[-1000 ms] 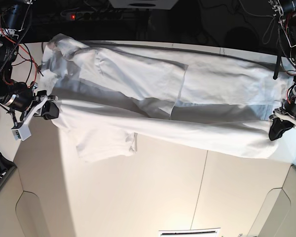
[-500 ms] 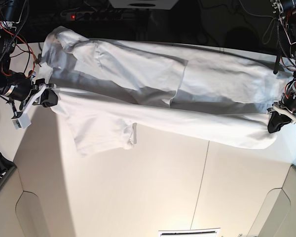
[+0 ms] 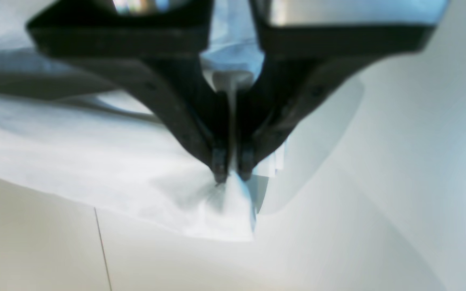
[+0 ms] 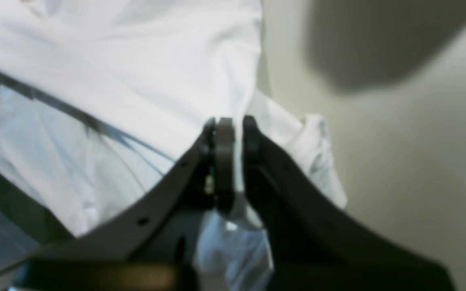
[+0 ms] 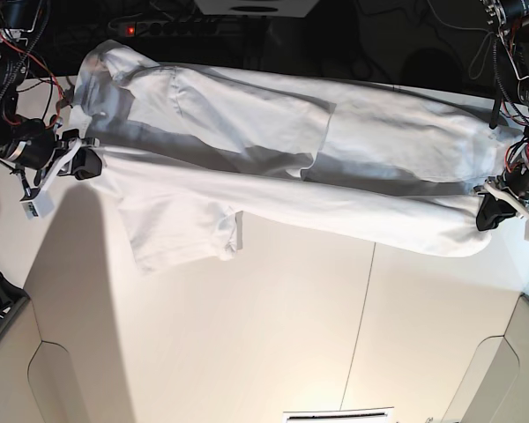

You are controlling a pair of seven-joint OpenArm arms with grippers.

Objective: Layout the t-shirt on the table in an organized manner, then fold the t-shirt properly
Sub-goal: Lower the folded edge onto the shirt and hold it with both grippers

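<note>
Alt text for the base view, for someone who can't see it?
A white t-shirt hangs stretched across a white table, pinched at one end by the right gripper and at the other by the left gripper. One sleeve droops toward the tabletop.

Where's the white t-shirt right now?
In the base view the t-shirt stretches across the far half of the table, pinched between the right gripper and the left gripper.

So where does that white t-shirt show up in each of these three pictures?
Base view: the t-shirt stretches across the upper half, pinched at both ends.
Left wrist view: left and centre, a corner clamped in the left end effector.
Right wrist view: upper left, an edge clamped in the right end effector.
Shared landmark: the table below.
</note>
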